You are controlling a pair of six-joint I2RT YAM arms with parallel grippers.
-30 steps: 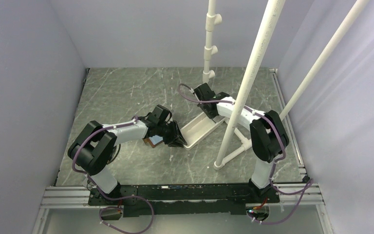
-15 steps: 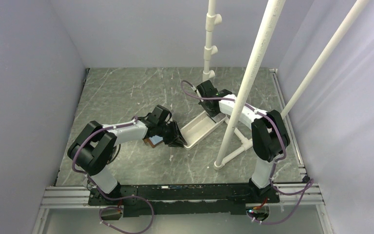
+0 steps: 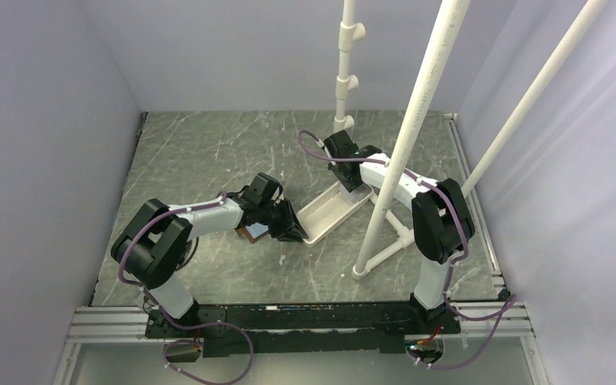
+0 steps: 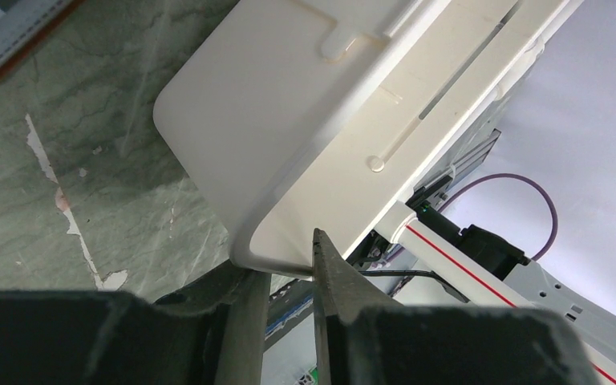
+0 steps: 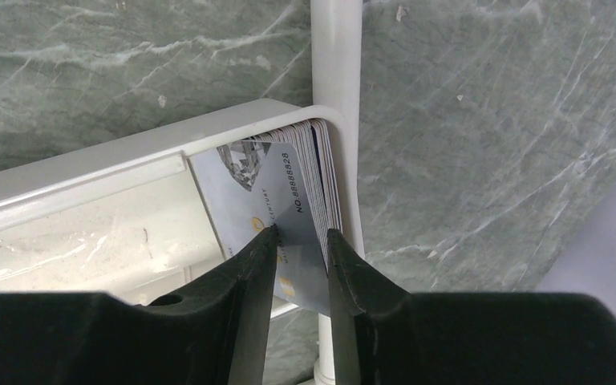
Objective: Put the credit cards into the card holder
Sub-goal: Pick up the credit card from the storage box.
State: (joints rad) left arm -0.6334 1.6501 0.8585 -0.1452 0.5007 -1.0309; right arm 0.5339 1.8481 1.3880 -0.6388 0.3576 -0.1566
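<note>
The right arm has moved just a little since a moment ago, up at the far end of the white tray [image 3: 326, 215]. The left arm has not moved at all. Now the right gripper [image 5: 301, 234] hangs right at the credit cards [image 5: 323, 164], which stand on edge in a tight stack in the corner of the tray. Its two jaws are a little apart, and the front card [image 5: 269, 180] shows in the gap between them. It does not look pinched yet. So I think the pick is only getting ready, and no card has left the tray. The card holder [image 3: 250, 233] lies on the table [image 3: 208, 152] by the left gripper [image 3: 294, 231], near the close end of the tray. The left jaws are close together, but they are at the near end rim of the tray, clear of the card holder. Room is tight by the cards. The tray wall curves around the stack on two sides, and a white pipe [image 5: 335, 56] stands just behind that corner, so one jaw has very little space there. The open way is up, and then along the tray toward the card holder. The far left part of the table has lots of room.
</note>
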